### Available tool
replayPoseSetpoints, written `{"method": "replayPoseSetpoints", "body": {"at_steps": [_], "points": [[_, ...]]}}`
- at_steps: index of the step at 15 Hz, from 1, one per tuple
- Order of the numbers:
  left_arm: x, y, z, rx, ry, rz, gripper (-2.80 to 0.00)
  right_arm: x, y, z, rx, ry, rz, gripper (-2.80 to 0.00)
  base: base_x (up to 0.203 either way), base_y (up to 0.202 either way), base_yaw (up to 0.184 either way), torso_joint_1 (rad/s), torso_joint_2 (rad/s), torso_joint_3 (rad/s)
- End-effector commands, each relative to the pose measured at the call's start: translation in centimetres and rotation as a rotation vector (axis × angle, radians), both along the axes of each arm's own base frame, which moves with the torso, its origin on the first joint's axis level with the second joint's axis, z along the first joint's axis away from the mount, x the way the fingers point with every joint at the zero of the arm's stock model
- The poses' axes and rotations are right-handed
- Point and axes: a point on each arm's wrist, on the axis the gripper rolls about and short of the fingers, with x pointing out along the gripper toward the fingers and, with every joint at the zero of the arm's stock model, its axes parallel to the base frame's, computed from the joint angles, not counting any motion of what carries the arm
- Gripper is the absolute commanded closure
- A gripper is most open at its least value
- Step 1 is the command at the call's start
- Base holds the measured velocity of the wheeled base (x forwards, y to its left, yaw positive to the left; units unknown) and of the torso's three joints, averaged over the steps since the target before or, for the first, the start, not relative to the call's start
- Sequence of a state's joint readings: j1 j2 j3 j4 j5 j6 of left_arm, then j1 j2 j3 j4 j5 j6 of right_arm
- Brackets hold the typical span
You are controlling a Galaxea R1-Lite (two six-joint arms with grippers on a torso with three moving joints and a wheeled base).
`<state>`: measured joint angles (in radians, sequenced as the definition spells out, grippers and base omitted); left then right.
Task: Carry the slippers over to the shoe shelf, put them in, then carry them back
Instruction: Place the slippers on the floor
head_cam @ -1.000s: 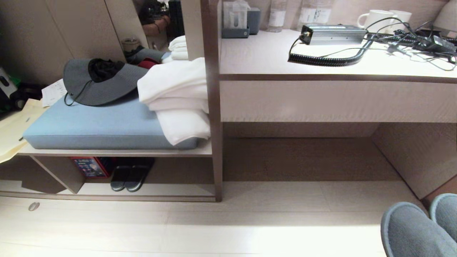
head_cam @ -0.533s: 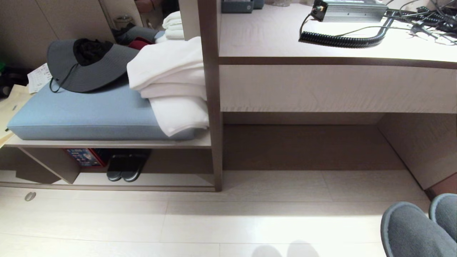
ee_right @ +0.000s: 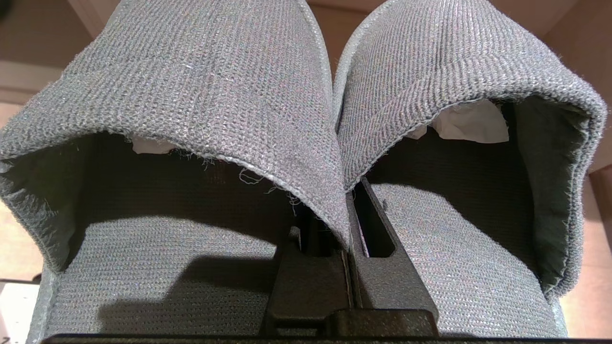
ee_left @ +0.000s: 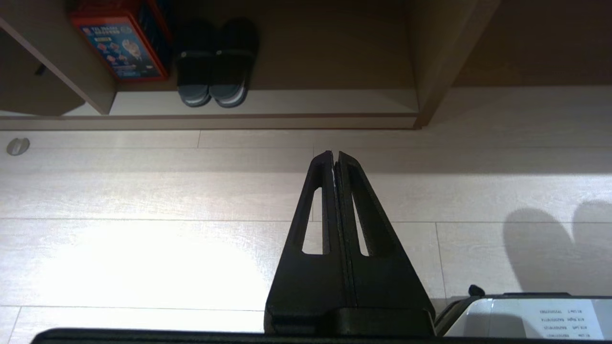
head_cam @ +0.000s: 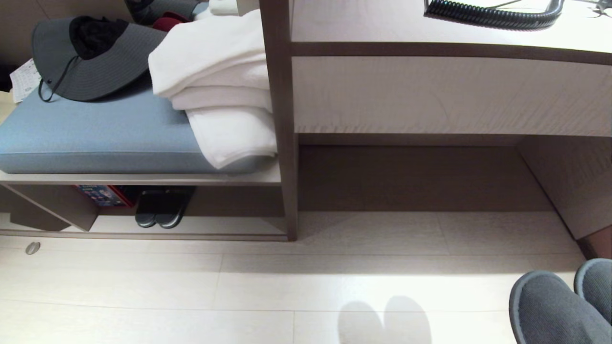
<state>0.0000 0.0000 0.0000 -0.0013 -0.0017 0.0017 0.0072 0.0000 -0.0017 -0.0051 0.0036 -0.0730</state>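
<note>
The right gripper [ee_right: 351, 224] is clenching the slippers [ee_right: 306, 119] by their 2 touching inner edges, and they are hanging over bare floor [head_cam: 287, 286] well out from the shoe shelf [head_cam: 229, 210], off toward the desk counter [head_cam: 430, 48] side of its dark-edged upright post [head_cam: 282, 143]. The left gripper [ee_left: 334, 157] is hanging with its jaws pressed together and holding nothing, pointing at the floor just in front of the shelf. Judging from this, the pinch is the weak point: only a thin fold of soft fabric is sitting between the jaws, so 1 slipper could be slipping free during any swing or jolt. The shelf is also sitting low under the blue cushion [head_cam: 95, 138], so the toes could be catching on the board above or on the post. A dark pair of slides [head_cam: 160, 215] and a red box [head_cam: 103, 196] are already occupying the far side of the shelf from the post, so setting down there risks shoving them
</note>
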Motion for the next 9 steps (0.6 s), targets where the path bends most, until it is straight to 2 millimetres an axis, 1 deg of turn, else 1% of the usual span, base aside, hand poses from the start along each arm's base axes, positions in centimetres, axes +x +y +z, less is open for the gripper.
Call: {"method": "replayPoseSetpoints", "body": {"at_steps": [1, 3, 6, 9], "points": [[0.00, 0.00, 0.00, 0.000, 0.000, 0.000, 0.00, 0.01, 0.00, 0.01, -0.001, 0.001, 0.001, 0.00, 0.000, 0.000, 0.000, -0.007, 0.00, -0.193], [0.00, 0.00, 0.00, 0.000, 0.000, 0.000, 0.00, 0.01, -0.01, -0.09, 0.011, 0.007, -0.002, 0.00, 0.000, 0.000, 0.000, 0.002, 0.00, -0.200], [0.00, 0.00, 0.00, 0.001, 0.000, -0.001, 0.00, 0.00, -0.02, -0.07, 0.077, 0.003, -0.007, 0.00, 0.000, 0.000, 0.000, 0.003, 0.00, -0.203], [0.00, 0.00, 0.00, 0.003, 0.000, -0.001, 0.00, 0.00, -0.02, -0.07, 0.079, 0.003, -0.007, 0.00, 0.000, 0.000, 0.000, 0.006, 0.00, -0.193]]}}
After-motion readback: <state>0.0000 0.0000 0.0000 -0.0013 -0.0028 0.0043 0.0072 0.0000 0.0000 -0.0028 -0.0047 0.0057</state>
